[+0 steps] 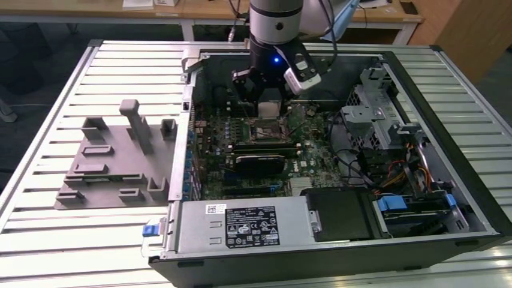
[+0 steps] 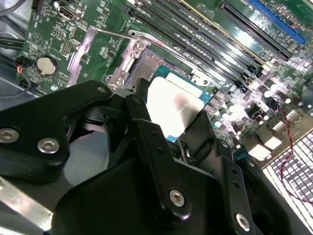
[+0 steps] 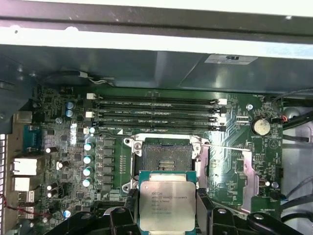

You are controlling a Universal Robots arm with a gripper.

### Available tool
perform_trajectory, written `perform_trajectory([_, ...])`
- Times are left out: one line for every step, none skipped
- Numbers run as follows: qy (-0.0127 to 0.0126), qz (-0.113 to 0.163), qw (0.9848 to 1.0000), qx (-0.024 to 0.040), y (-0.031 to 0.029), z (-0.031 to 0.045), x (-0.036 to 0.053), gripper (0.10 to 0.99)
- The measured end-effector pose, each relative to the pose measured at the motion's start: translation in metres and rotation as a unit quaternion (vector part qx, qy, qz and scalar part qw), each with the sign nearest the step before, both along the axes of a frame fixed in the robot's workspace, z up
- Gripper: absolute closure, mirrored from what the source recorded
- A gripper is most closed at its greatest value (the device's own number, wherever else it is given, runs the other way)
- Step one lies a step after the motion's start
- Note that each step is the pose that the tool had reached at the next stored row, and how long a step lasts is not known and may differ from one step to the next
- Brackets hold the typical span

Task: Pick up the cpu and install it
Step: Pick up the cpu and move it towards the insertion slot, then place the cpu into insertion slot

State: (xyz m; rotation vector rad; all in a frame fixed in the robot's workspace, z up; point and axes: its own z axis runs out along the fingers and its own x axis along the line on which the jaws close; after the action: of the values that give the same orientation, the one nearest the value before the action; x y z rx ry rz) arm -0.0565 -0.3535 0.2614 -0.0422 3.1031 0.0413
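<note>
A: OK, state of the gripper (image 1: 269, 102)?
B: Clamped on the cpu (image 3: 167, 199). Pinching two opposite edges with the black fingers (image 2: 146, 129), silvery top facing the first wrist view.
A: Where exactly?
B: Inside the open PC case (image 1: 449, 141), over the motherboard (image 1: 210, 168). Not seated. Held near the CPU socket (image 3: 167, 155), apart from it.
A: Socket condition?
B: Open. Showing bare contacts in the first wrist view, with the load plate (image 2: 93, 44) folded back to one side.
A: Anything else around?
B: A row of memory slots (image 3: 156, 115) just past the socket, plus a coin cell (image 3: 260, 126) off to one side. Power supply (image 1: 240, 225) along the case's near edge in the exterior view. Outside the case, a grey plastic tray (image 1: 112, 159) on the slatted table (image 1: 40, 138), at the exterior view's left, well apart from the gripper.
</note>
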Motion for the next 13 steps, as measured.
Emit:
perform_trajectory([0.0001, 0.000, 1.0000, -0.0001, 0.0000, -0.0013, 0.0001, 0.541])
perform_trajectory([0.0001, 0.000, 1.0000, -0.0002, 0.0000, -0.0019, 0.0001, 0.541])
perform_trajectory([0.0002, 0.000, 1.0000, -0.0003, 0.0000, -0.0019, 0.0001, 0.541])
perform_trajectory([0.0002, 0.000, 1.0000, -0.0004, 0.0000, -0.0019, 0.0001, 0.541])
perform_trajectory([0.0001, 0.000, 1.0000, -0.0002, 0.0000, -0.0022, 0.0001, 0.541])
perform_trajectory([0.0001, 0.000, 1.0000, -0.0002, 0.0000, -0.0024, 0.0002, 0.541])
perform_trajectory([0.0001, 0.000, 1.0000, -0.0002, 0.0000, -0.0025, 0.0002, 0.541])
perform_trajectory([0.0002, 0.000, 1.0000, -0.0003, 0.0000, -0.0025, 0.0002, 0.541])
perform_trajectory([0.0001, 0.000, 1.0000, -0.0002, 0.0000, -0.0025, 0.0002, 0.541])
perform_trajectory([0.0001, 0.000, 1.0000, -0.0002, 0.0000, -0.0025, 0.0002, 0.541])
perform_trajectory([0.0001, 0.000, 1.0000, -0.0002, 0.0000, -0.0025, 0.0002, 0.541])
perform_trajectory([0.0001, 0.000, 1.0000, -0.0002, 0.0000, -0.0025, 0.0002, 0.541])
perform_trajectory([0.0001, 0.000, 1.0000, -0.0002, 0.0000, -0.0026, 0.0002, 0.541])
